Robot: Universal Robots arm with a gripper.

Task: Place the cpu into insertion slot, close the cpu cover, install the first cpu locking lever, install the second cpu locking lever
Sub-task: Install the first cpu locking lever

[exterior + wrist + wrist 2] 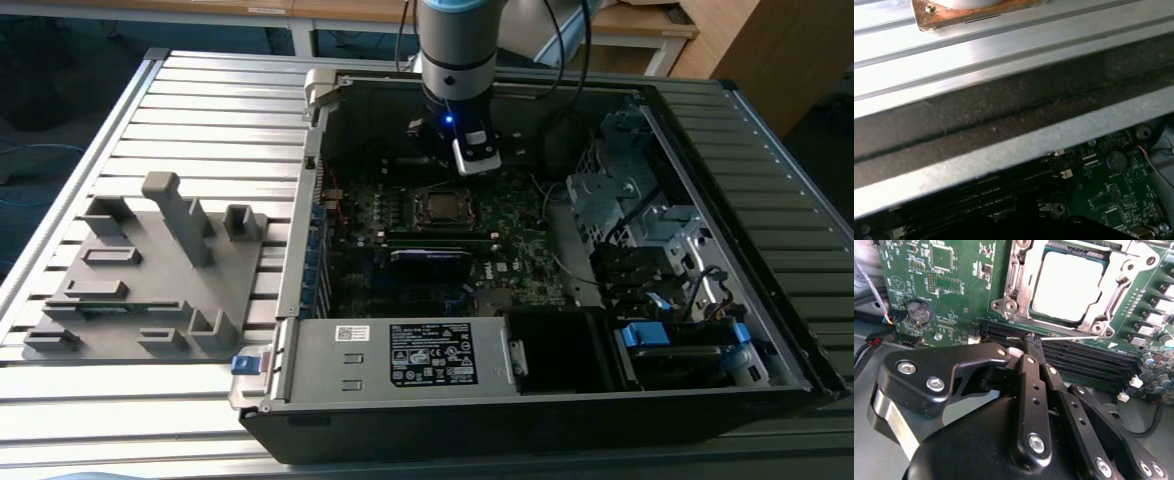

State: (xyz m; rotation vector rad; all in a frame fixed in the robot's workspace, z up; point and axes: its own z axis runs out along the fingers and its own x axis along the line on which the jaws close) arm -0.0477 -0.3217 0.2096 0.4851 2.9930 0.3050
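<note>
In the exterior view, the arm (454, 50) reaches into the open case (400, 440). The pincer (477, 160) hangs low over the board (514, 265), with the slot (441, 205) close at seven o'clock from it.

In the second wrist view, the cpu (1066, 287) lies in the slot and the cover (1019, 295) is down around it. The pincer (1031, 340) has its fingers drawn together, tips at the thin lever (1074, 337) just beside the memory slots (1079, 360). I cannot tell whether they pinch the lever or only press it. The likely trouble is the springy lever slipping off the tips and flicking back, or the tips scraping the memory slots.

In the first wrist view, the case's wall (1004, 115) hides most of the board (1114, 200). The dark shape beside the memory slots (979, 195) is hard to make out.
</note>
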